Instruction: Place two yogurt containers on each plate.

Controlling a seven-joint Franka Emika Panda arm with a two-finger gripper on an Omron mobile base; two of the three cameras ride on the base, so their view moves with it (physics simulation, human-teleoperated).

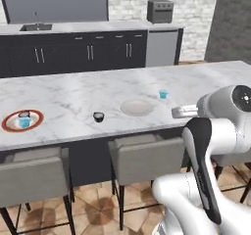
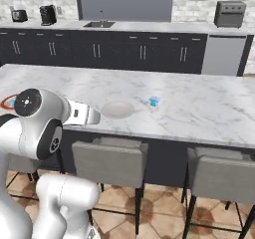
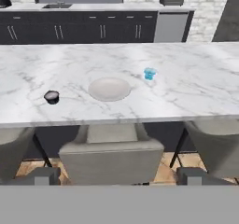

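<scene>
On the long marble counter (image 1: pixel 73 94) we see two plates and four small yogurt cups. We can read no words or labels on any of them; they are too small.

Far to the left sits the red-rimmed plate (image 1: pixel 7 124). Two cups rest on it: a light blue cup (image 1: pixel 24 123) and a dark cup (image 1: pixel 24 114) just behind it, touching or almost touching.

Near the middle of the counter lies the plain pale plate (image 1: pixel 138 107) (image 2: pixel 118 108) (image 3: pixel 109 88). It has no cups on it. Another light blue cup (image 1: pixel 163 94) (image 2: pixel 154 101) (image 3: pixel 149 73) stands near it, behind it and to the right, on the bare marble. Another dark cup (image 1: pixel 99 116) (image 3: pixel 52 96) stands on the marble to the left of the pale plate, between the two plates and closer to the pale one.

Our gripper (image 1: pixel 177 112) (image 2: pixel 94 117) hangs at the near edge of the counter, in front of the pale plate and apart from it. It touches no cup and we see nothing in it. We cannot tell if its fingers are spread or closed. Both loose cups are well away from it, further out on the counter.

Grey chairs (image 1: pixel 144 155) stand under the near edge. Dark cabinets (image 1: pixel 88 53) line the back wall.
</scene>
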